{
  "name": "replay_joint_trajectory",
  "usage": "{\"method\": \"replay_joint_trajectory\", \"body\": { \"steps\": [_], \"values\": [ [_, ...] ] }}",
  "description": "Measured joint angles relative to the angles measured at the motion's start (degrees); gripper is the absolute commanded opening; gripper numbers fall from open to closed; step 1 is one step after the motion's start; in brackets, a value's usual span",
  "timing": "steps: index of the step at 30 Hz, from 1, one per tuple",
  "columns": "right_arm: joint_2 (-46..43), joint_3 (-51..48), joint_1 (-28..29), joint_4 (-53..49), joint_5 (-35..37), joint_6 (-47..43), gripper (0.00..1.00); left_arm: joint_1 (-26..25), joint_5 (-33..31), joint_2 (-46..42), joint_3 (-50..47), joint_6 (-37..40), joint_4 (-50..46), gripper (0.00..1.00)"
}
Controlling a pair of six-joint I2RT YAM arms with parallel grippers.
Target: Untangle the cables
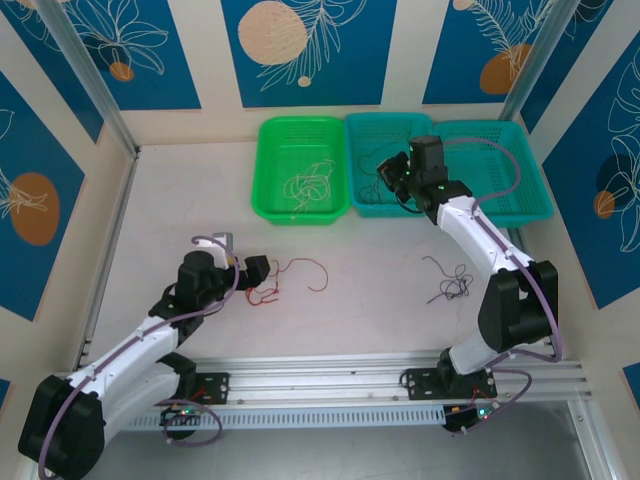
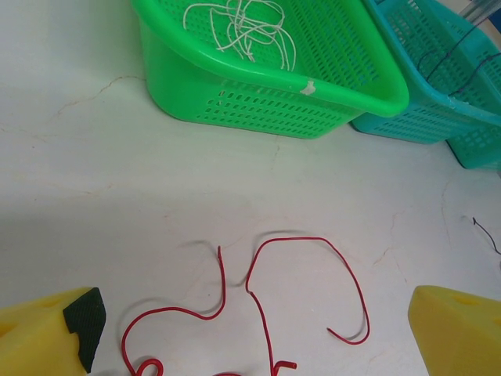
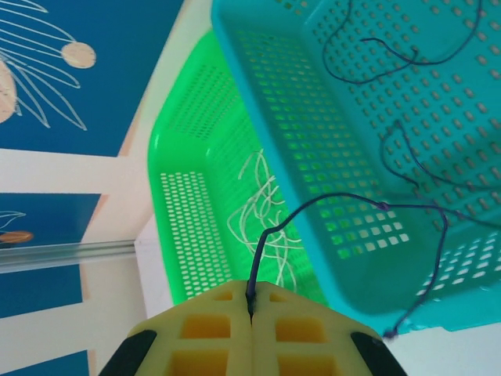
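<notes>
Landmark: green basket (image 1: 300, 170).

- White wires (image 1: 308, 183) lie inside the basket in a loose curl with no clear long axis.
- Red wires (image 1: 290, 280) lie flat on the table (image 1: 380, 300), in front of the basket's near wall and well apart from it. Their long axis runs roughly along that wall. One strand (image 2: 313, 247) arches toward the basket and ends in a small hook.
- Left gripper (image 1: 262, 272) sits at the left end of the red wires. Its fingers (image 2: 55, 337) stand wide apart, with red strands lying between them on the table, not gripped.
- Right gripper (image 1: 390, 178) hangs over the teal basket (image 1: 385, 150), which touches the green basket's right side. Its pads are pressed together, pinching one dark wire (image 3: 352, 207). This wire rises from the pinch, bends sideways over the teal basket away from the green one, then droops.
- More dark wires (image 3: 391, 55) lie inside the teal basket.
- A dark tangle (image 1: 450, 282) lies on the table, in front and to the right of the green basket, well apart.
</notes>
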Motion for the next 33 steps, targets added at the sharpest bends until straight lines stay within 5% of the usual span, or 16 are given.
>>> {"method": "replay_joint_trajectory", "body": {
  "steps": [11,12,16,22,27,33],
  "values": [
    [10.80,1.31,-11.10,11.41,-11.43,10.69,0.00,0.00,1.09,-0.44,0.00,0.00,-1.20,1.00],
    [12.98,2.47,-11.67,11.19,-12.28,11.37,0.05,0.00,1.16,-0.44,0.00,0.00,-1.20,1.00],
    [19.47,8.83,-10.80,6.16,-13.84,11.39,0.54,0.00,1.51,-0.44,0.00,0.00,-1.25,1.00],
    [16.13,7.28,-8.52,1.62,-10.36,8.35,0.59,0.00,3.41,-1.42,0.00,0.46,-2.14,1.00],
    [6.16,2.86,-8.72,-2.38,-7.37,3.08,1.00,-0.02,7.63,0.00,0.02,1.97,-2.23,0.98],
    [-4.37,0.26,-12.24,-8.61,-6.40,-2.36,0.99,-0.44,10.14,2.03,0.72,2.67,-2.08,0.98]
  ]
}}
